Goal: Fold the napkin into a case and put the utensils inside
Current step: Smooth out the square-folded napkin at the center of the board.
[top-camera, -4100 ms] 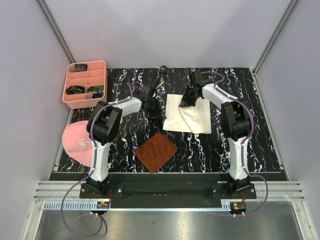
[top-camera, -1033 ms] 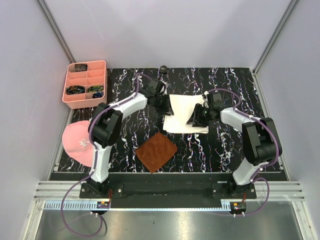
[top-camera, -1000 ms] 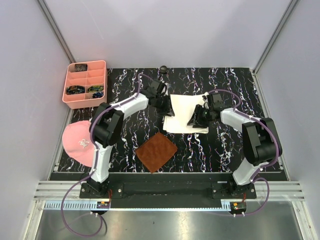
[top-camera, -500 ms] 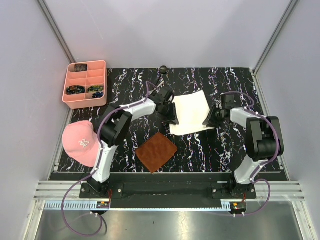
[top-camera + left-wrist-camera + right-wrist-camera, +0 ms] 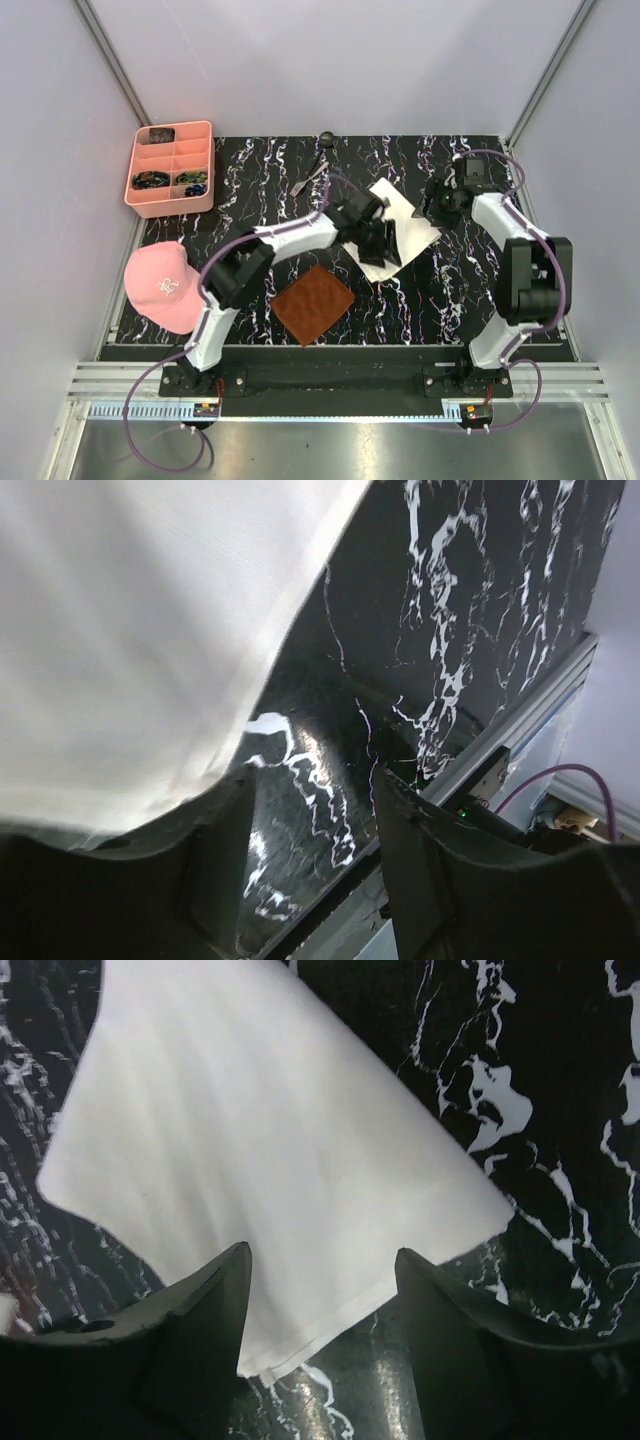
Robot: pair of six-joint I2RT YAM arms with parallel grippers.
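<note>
Two arms, one end effector each. Near row: one brown mat at centre, one pink cap hanging over the left edge of the table. Bare marbled strip between mat and cap, wider bare patch right of the mat.

One napkin, right of centre, lying flat and turned like a diamond. Its near corner points at the mat's right side; close, not touching. All four of its edges sit well inside the table border.

Left end effector is over the napkin's near-left part. Wrist view shows the fingers spread with only black table between them, cloth edge running past the left finger, nothing pinched. Right end effector is at the napkin's far-right edge, fingers spread too. A cloth corner lies flat on the table between them, ungripped. Right arm folds back along the right border, so room is tight there.

Two utensils, both left of the napkin and farther back: one grey fork, then one dark spoon with its round bowl almost at the far table edge. Fork and spoon lie nearly end to end, apart from the cloth.

One pink compartment tray at the far-left corner, small items in some cells, well apart from everything else.
</note>
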